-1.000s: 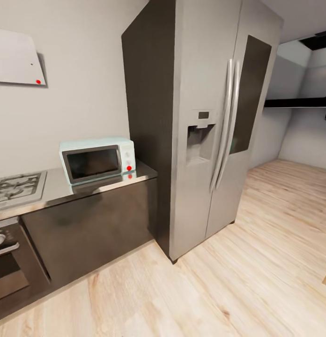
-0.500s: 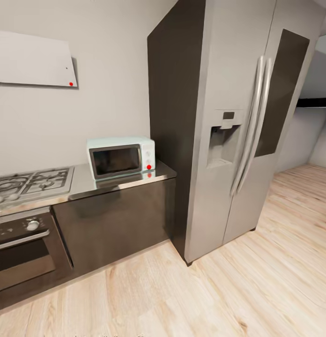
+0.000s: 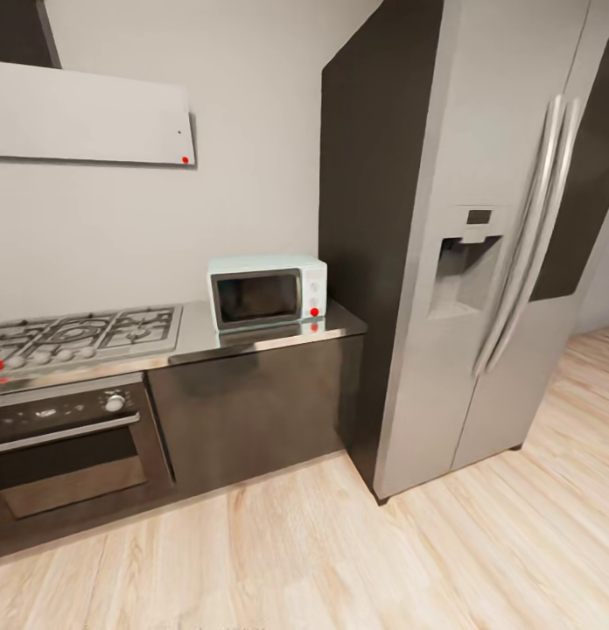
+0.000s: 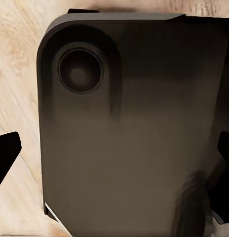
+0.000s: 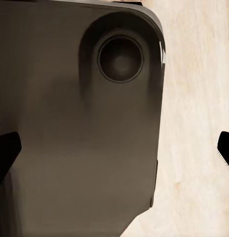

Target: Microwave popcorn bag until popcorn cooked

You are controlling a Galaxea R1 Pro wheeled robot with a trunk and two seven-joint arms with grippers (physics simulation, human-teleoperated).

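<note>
— Where's the microwave [image 3: 268, 293], and how far along are we?

— I see it on the countertop [image 3: 252, 339], at the end beside the tall steel fridge [image 3: 479, 236], its door shut. I judge nothing of the task is done: I can't make out a popcorn bag on the stretch of counter I have, and both arms are down by the robot's dark base [image 4: 129, 133] over the wood floor [image 3: 357, 551].

— Which way does it face?

— Its glass door faces out toward me, long axis running along the counter and the wall. The gas hob [image 3: 86, 334] lies further along, with the oven [image 3: 68, 442] under it.

— And the claws?

— In both wrist views, the dark fingertips at each frame's edges stand wide apart, clamped on nothing.
</note>
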